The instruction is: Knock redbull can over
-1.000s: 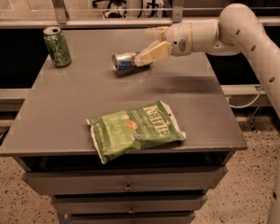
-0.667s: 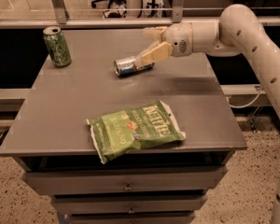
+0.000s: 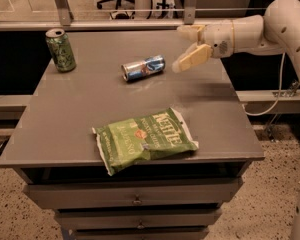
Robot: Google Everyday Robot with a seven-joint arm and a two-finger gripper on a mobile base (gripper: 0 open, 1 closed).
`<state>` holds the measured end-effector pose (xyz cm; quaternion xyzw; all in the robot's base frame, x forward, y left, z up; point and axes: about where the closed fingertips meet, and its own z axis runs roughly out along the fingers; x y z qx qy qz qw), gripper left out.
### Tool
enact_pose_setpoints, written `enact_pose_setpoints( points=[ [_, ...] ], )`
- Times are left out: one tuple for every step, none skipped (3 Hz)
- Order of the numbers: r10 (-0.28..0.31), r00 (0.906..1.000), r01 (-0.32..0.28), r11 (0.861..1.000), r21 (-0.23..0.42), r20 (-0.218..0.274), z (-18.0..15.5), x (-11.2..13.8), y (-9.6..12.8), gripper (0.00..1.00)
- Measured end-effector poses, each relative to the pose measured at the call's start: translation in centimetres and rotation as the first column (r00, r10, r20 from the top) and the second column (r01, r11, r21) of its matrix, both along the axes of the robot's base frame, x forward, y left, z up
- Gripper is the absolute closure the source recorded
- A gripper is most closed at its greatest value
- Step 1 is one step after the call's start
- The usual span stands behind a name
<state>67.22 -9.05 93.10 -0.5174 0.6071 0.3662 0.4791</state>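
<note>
The gripper point(image 3: 179, 49) hangs over the far right part of the table point(image 3: 230, 109), fingers spread wide and holding nothing. A second ago it was pressed against the redbull can point(image 3: 143, 67); now it has drawn back to the right and stands clear of it. The can lies on its side at far centre, silver top pointing left, so the knock looks done. The green can point(image 3: 60, 49) stands upright far left

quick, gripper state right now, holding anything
Gripper: open, holding nothing, above the table to the right of the redbull can, which lies on its side.
</note>
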Motion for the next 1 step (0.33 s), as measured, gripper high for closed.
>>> enact_pose_setpoints(
  points=[
    [-0.010,0.9998,0.010,1.000,-0.008,0.016,0.50,0.25,-0.95,0.00]
  ],
)
